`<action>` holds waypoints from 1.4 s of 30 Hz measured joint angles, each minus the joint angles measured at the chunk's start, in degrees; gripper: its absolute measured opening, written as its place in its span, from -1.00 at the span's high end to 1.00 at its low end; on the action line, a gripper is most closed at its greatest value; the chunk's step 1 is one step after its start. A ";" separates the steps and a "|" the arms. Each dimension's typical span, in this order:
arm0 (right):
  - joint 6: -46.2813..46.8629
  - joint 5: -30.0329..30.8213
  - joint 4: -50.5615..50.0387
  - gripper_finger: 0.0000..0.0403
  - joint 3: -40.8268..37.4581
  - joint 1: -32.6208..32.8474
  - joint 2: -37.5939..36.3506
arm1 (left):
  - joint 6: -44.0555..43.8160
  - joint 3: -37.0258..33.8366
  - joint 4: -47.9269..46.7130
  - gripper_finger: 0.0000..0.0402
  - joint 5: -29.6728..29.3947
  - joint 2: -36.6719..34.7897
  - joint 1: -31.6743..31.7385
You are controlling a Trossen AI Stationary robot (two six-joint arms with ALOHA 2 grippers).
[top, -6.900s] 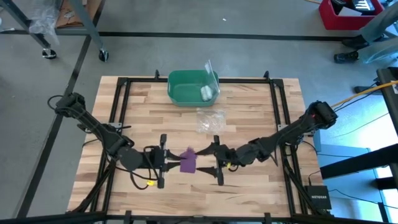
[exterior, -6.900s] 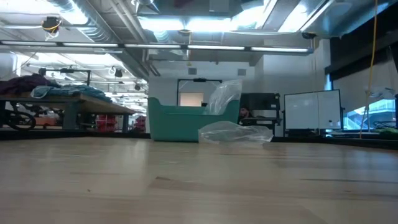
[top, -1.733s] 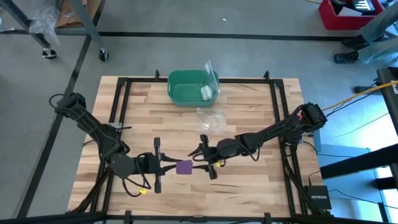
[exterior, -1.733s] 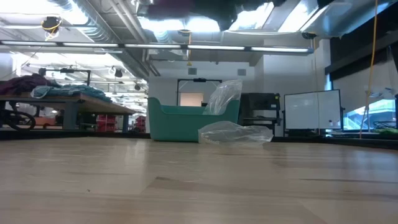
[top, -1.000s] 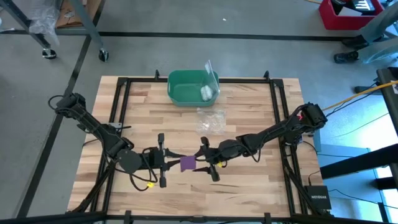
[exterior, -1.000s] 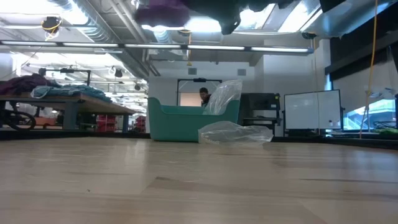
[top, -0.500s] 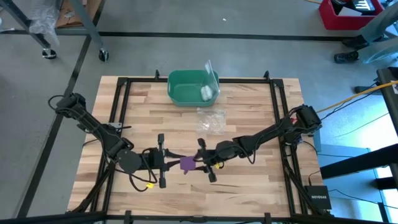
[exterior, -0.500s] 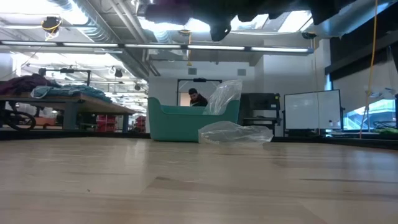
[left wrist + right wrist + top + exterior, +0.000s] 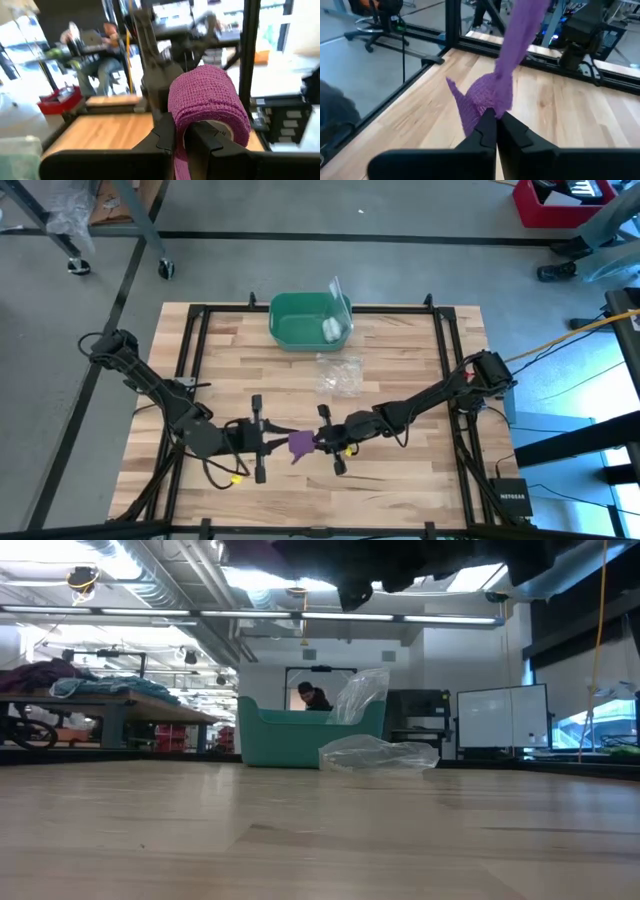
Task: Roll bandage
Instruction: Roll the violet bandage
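Hanging in the air between the two arms near the table's front edge, the bandage (image 9: 299, 443) is partly wound: its roll sits on the left gripper (image 9: 272, 439), whose fingers (image 9: 197, 142) are clenched on the roll's wall, one inside the core. The loose tail runs from the roll toward the right gripper (image 9: 322, 442), so the strip's long axis runs mostly up and down, from the left gripper to the lower right one, and each arm meets its own end. The right gripper's jaws are pinched tight on the tail (image 9: 487, 97), which rises away from them toward the roll. A second ago those jaws stood wide open just beside the strip; now they have closed on it, and the right arm has come down well below the roll.
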 joint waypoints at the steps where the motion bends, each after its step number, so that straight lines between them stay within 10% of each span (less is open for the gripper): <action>1: -0.04 0.48 -0.83 0.98 0.06 0.18 -0.04 | 2.04 0.00 2.18 0.91 -1.11 -0.12 -0.58; 10: 1.47 4.90 -6.16 0.99 0.04 0.96 0.55 | 20.58 0.00 18.20 0.97 -11.94 -1.43 -5.52; 27: 5.46 3.74 -2.07 0.90 3.56 0.96 -0.58 | -0.25 0.02 -3.92 0.92 -12.00 -1.48 -3.24; 42: 9.05 0.91 -18.39 0.05 4.29 0.96 -8.14 | 0.23 0.04 -4.22 0.90 -11.95 -1.44 -3.25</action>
